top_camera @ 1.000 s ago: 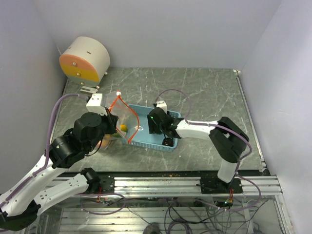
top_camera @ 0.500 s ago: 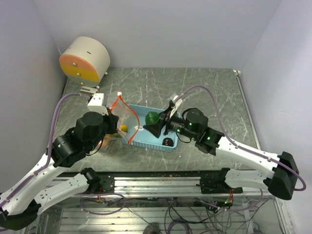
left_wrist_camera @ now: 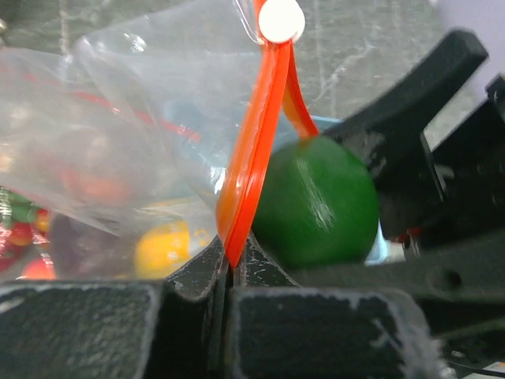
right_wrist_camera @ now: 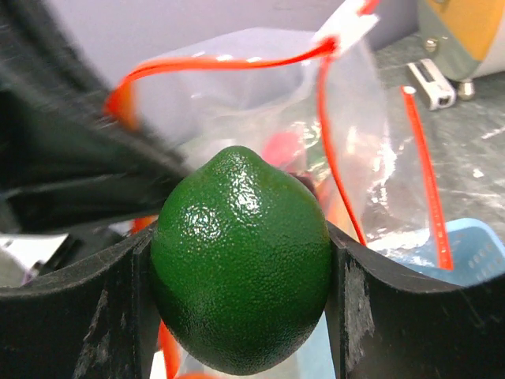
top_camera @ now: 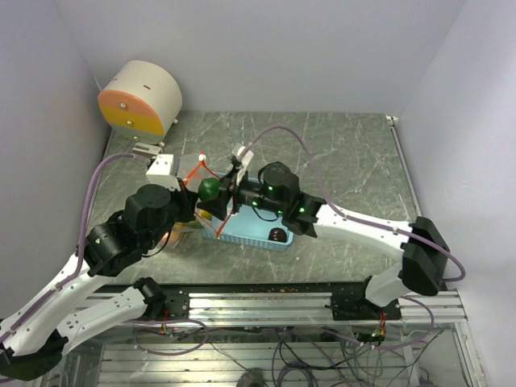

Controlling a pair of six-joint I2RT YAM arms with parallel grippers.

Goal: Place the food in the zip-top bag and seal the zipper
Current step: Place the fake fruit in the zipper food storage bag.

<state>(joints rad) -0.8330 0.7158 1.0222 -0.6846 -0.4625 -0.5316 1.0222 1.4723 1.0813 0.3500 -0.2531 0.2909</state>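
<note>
The right gripper's [right_wrist_camera: 245, 316] fingers [right_wrist_camera: 118, 300] are closed snugly on a green lime [right_wrist_camera: 241, 260], one pad pressed to each side. The lime hangs at the open mouth of the bag [right_wrist_camera: 260, 110], right against the orange zipper rim [left_wrist_camera: 260, 134]. Whether it has passed inside that rim cannot be told.

The left gripper [left_wrist_camera: 230, 272] is pinched tight on the lower part of the same rim, with no gap between its fingers [left_wrist_camera: 189, 280] beyond the strip itself. The rim rises from there to the white slider [left_wrist_camera: 282, 20] at its top. Inside the bag lie a yellow piece [left_wrist_camera: 162, 249] and some blurred red ones [left_wrist_camera: 28, 237].

Just right of the bag sits the blue basket [top_camera: 250, 236]. A dark purple piece [top_camera: 278, 235] lies in the basket's near corner, away from the bag. Well behind the bag, at the table's [top_camera: 339, 153] far left corner, stands a beige drum [top_camera: 141, 98] with an orange face.
</note>
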